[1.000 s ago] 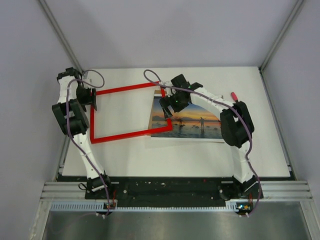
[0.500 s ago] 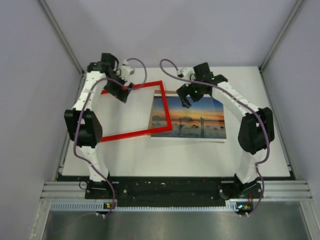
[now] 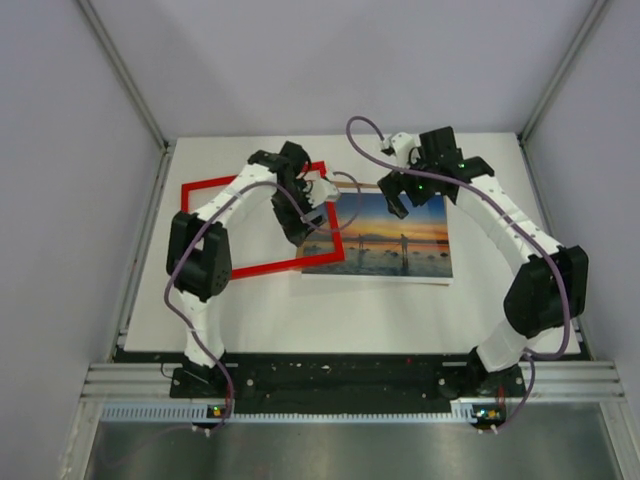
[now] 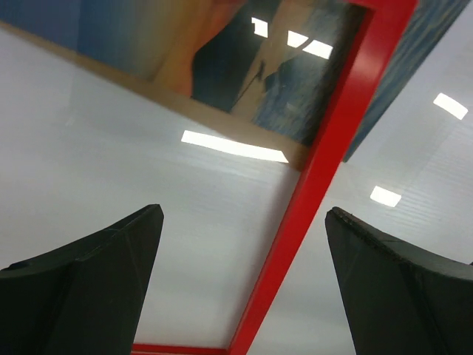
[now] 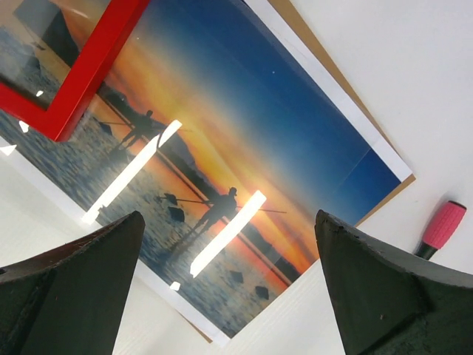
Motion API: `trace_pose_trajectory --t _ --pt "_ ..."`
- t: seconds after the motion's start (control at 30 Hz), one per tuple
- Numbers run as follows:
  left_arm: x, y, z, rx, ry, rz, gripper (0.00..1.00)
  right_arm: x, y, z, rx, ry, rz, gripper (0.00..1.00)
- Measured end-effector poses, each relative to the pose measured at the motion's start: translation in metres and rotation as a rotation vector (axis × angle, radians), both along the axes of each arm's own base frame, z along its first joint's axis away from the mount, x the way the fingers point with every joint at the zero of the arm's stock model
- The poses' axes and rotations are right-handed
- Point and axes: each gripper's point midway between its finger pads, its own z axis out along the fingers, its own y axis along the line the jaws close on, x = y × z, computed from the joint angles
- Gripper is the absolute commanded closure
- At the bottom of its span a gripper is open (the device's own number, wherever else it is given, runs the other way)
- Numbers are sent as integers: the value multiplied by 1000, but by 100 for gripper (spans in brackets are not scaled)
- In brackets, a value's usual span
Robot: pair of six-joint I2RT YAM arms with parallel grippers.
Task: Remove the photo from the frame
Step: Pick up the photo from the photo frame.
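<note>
Both arms have repositioned since the earlier frames. The left arm has swung from the left side of the frame to its right side, and the right arm has drawn back toward the far right.

Top external view:
- The frame lies flat on the white counter, left of centre.
- The photo lies flat to the right of the frame. Its left part sits under the frame's right bar, and the rest is outside the frame.
- The left gripper hangs over the frame's right bar, released and grasping nothing.
- The right gripper hangs over the far edge of the photo, also released and empty.

Left wrist view:
- The left gripper has its jaws spread wide above the counter.
- The red bar of the frame runs between the two fingers, clear of both.
- The photo shows inside the frame, with glare on it.

Right wrist view:
- The right gripper has its jaws wide apart above the photo, touching nothing.
- A corner of the frame overlaps the photo.
- A brown board shows past the photo's white border.
- A pink-capped object lies on the counter near the photo's corner.
</note>
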Motion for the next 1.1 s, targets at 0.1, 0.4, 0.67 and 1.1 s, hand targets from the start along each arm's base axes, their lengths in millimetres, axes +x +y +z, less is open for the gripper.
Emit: trace_pose_trajectory --t 0.1,0.4,0.67,1.1 --pt "-18 -28 -4 -14 20 -81 2 -4 -2 -3 2 11 -13 1" --pt "-43 -84 -8 -7 -17 -209 2 -7 -10 19 49 -35 -52 1" --pt "-48 -89 -31 24 11 -213 2 -15 -12 43 76 -103 -47 1" --pt "-60 -94 -61 55 67 -230 20 27 -47 -26 -18 22 -220 1"
